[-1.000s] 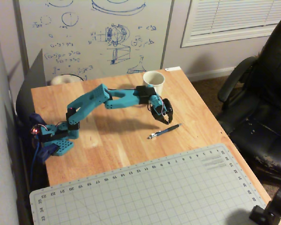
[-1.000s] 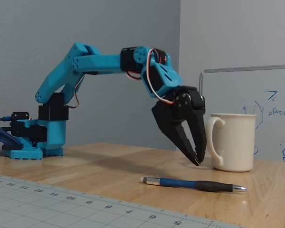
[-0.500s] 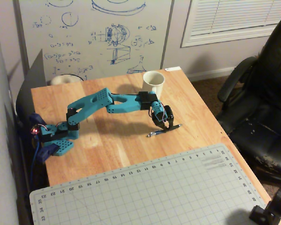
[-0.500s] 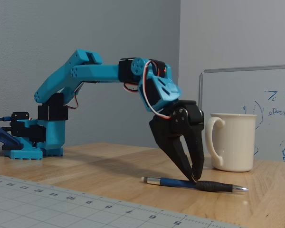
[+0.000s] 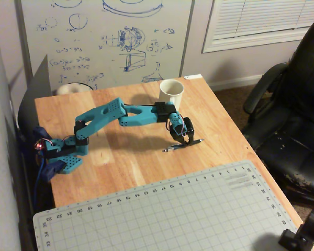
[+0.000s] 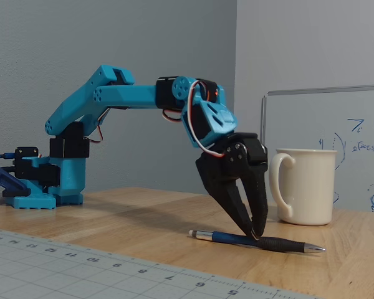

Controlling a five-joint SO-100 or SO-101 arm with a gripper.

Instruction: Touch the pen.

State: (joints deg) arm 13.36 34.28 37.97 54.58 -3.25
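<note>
Black fingertips of the gripper (image 6: 254, 235), nearly closed and grasping nothing, rest on the pen (image 6: 237, 238), which lies on the table (image 6: 143, 218) beside the mug (image 6: 305, 185); gentle contact suffices, since harder pressure would probably roll it.

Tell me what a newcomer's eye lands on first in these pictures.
First, the bright teal arm reaching across the wooden table, its black gripper pointing down with its tips on the dark blue pen. Just behind the gripper in the fixed view stands a white mug, near the table's far edge in the overhead view. A whiteboard covered in blue sketches fills the wall beyond.
</note>
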